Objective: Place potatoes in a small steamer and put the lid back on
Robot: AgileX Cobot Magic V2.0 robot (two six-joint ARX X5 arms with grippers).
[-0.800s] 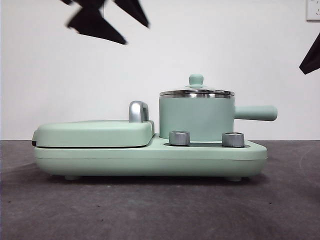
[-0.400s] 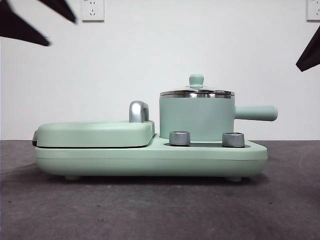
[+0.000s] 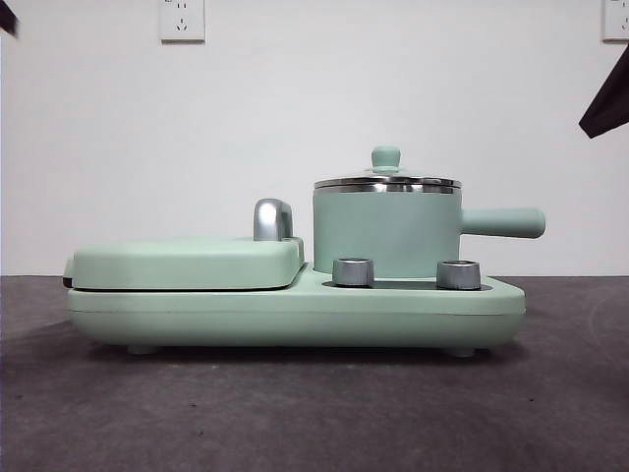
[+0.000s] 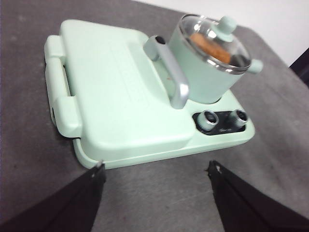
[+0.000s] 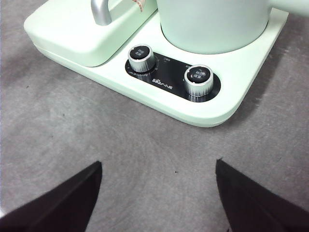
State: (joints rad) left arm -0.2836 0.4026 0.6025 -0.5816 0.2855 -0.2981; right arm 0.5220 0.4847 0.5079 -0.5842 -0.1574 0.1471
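You see the dark grey table (image 3: 314,413) before a white wall (image 3: 314,128) with sockets (image 3: 182,20) at 11 and 1 o'clock. The potato (image 4: 210,47) sits inside the small steamer (image 3: 386,231), the lid (image 3: 386,180) on top, on the mint-green base (image 3: 295,310). The left gripper (image 4: 157,166) and right gripper (image 5: 158,164) hover spread wide, empty.

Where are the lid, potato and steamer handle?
lid (image 4: 227,22): left wrist view, on its green knob.
potato (image 4: 210,47): left wrist view, orange skin seen through glass.
steamer handle (image 3: 503,222): front view, mid-length.
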